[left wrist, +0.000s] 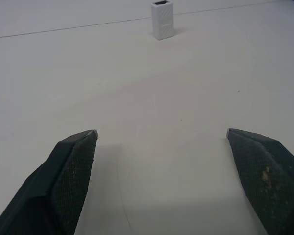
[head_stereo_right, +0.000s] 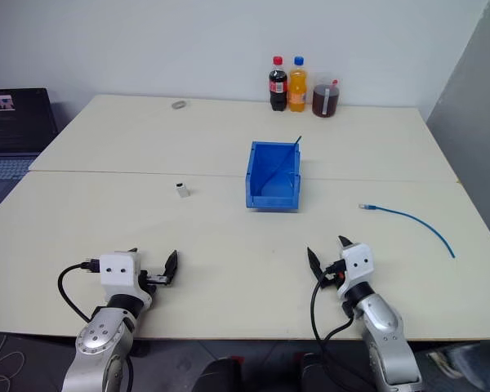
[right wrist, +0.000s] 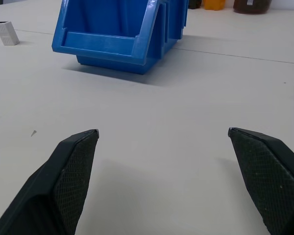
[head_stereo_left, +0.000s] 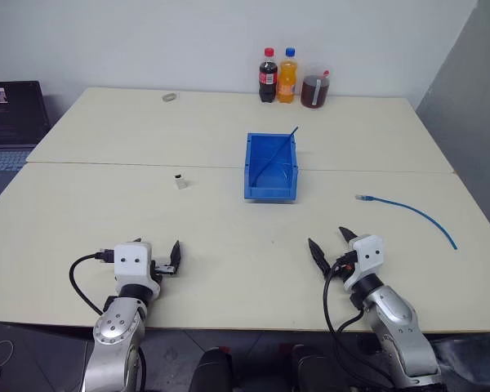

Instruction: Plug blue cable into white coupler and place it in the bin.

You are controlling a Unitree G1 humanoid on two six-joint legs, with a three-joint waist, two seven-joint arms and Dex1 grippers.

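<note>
Both hands, left hand (head_stereo_left: 170, 260) and right hand (head_stereo_left: 328, 242), gape empty; three bottles (head_stereo_left: 292, 79) stand behind the bin (head_stereo_left: 270, 190).

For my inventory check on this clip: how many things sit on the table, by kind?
Drink bottles and jar at the far edge: 3
Cables, light-blue network cable and dark thin cable: 2
Bright blue plastic bin: 1
Tiny white boxy coupler: 1
Small flat grey object: 1
Total: 8

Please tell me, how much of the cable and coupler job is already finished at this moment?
Nothing looks done. The thin light-blue network cable lies unplugged on the table, right of the bright blue plastic bin. The tiny white boxy coupler stands alone, left of the bin. Left gripper and right gripper are open, holding nothing. Picking up, plugging and binning all remain.
</note>
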